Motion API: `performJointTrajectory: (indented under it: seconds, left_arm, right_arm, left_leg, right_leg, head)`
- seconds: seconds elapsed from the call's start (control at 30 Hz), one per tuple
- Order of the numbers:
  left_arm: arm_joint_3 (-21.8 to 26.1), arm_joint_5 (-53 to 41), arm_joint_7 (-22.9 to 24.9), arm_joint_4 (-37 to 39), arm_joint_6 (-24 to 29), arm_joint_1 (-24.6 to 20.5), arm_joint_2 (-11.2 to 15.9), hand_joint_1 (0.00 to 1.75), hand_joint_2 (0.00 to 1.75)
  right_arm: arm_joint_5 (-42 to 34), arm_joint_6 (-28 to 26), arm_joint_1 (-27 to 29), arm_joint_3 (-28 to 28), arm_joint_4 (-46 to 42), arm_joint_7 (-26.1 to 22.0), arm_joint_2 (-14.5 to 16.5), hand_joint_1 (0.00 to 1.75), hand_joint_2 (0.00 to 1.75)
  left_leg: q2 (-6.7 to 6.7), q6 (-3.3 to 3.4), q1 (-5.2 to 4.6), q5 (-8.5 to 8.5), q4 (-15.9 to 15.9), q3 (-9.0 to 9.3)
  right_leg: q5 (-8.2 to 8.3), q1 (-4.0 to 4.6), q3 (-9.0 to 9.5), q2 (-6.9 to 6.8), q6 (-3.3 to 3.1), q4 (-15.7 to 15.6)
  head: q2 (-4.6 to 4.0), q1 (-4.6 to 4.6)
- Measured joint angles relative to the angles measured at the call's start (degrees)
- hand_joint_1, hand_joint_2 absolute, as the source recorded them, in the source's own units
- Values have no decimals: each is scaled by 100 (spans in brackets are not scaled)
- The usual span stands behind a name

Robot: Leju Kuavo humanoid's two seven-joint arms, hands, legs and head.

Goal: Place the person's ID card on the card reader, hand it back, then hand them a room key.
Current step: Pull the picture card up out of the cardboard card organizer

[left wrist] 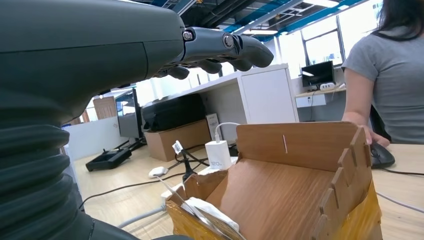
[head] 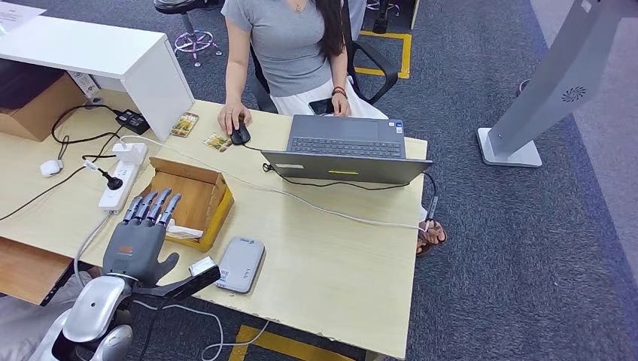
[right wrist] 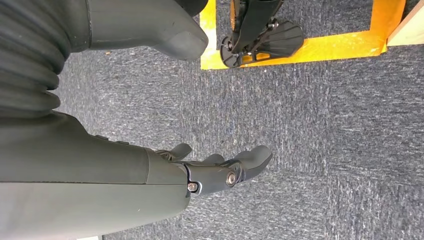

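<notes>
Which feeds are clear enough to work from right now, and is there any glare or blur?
Head view: even light, sharp, left hand over the cardboard box. Left wrist view: bright windows wash out the background; the box stays clear. Right wrist view: sharp carpet, right hand hanging empty.

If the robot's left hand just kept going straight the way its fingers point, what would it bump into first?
Most likely the open cardboard box. The left hand hovers with its fingers stretched over the box's near edge. If it passes above the box, the far wall comes next, though its height is hard to judge.
</notes>
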Motion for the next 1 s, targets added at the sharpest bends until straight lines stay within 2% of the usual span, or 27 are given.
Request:
performJointTrajectory:
  seconds: [0.9, 1.0]
  left_arm:
    - [29, 0, 0, 9, 0, 0, -26, 0, 175]
    - [30, 47, -107, 19, 30, -10, -38, 0, 175]
  right_arm:
    - [0, 0, 3, -8, -15, 0, 2, 0, 175]
    - [47, -2, 3, -8, -17, -3, 2, 0, 175]
  left_leg:
    - [0, 0, 0, 0, 0, 0]
    - [0, 0, 0, 0, 0, 1]
  right_leg:
    - [0, 0, 0, 0, 0, 0]
    - [0, 0, -5, 0, 0, -1]
  head:
    - [0, 0]
    - [0, -1]
